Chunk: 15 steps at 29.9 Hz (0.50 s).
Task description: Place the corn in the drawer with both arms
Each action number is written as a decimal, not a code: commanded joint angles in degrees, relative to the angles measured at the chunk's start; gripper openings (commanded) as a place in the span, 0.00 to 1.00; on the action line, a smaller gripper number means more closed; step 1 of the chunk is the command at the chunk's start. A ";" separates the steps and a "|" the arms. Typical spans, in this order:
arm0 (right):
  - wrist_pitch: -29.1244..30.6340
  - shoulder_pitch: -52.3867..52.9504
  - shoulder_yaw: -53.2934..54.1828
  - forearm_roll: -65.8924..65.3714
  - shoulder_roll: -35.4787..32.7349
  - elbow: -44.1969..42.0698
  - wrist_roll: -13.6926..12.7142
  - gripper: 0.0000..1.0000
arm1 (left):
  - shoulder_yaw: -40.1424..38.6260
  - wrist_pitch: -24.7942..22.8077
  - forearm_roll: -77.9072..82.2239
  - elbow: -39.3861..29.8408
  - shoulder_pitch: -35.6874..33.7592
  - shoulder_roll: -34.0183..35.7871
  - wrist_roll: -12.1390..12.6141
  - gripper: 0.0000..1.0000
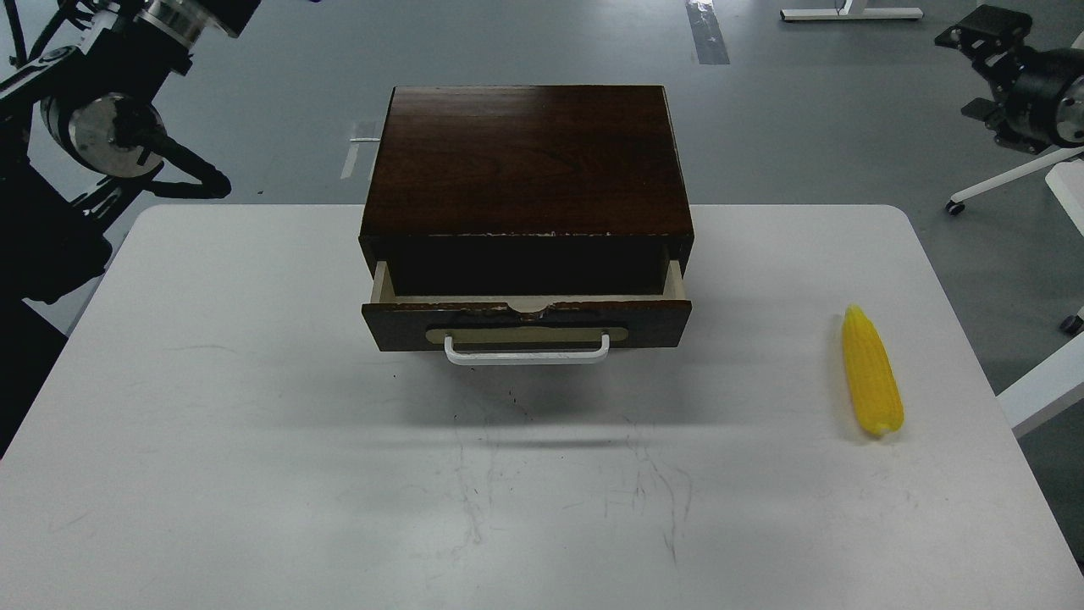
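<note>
The yellow corn (872, 381) lies on the white table (254, 424) near its right edge, pointed end away from me. The dark brown box (525, 161) stands at the table's back middle. Its drawer (652, 320) is pulled partly out, showing pale inner sides and a dark inside, with the white bar handle (527, 352) facing me. My left arm (102, 127) is raised at the upper left and runs off the top edge, so its gripper is out of view. My right gripper (974, 68) shows at the upper right corner, high above the floor, small and dark, far from the corn.
White chair legs and a desk leg (1008, 182) stand on the grey floor beyond the table's right side. A white part (1046, 381) sticks in at the right edge near the corn.
</note>
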 commanded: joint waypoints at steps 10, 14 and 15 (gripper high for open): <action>-0.02 0.70 -14.74 -12.05 2.89 8.76 12.03 1.00 | -1.26 -0.40 -0.30 -0.77 0.35 1.17 0.01 0.98; -0.02 4.65 -14.75 -15.10 -3.87 23.16 11.76 1.00 | -1.43 -0.40 -0.30 -0.77 0.35 0.90 0.01 0.98; -0.02 4.92 -14.75 -16.69 -4.41 25.11 11.76 1.00 | -1.43 -0.40 -0.30 -0.77 0.35 0.90 0.01 0.98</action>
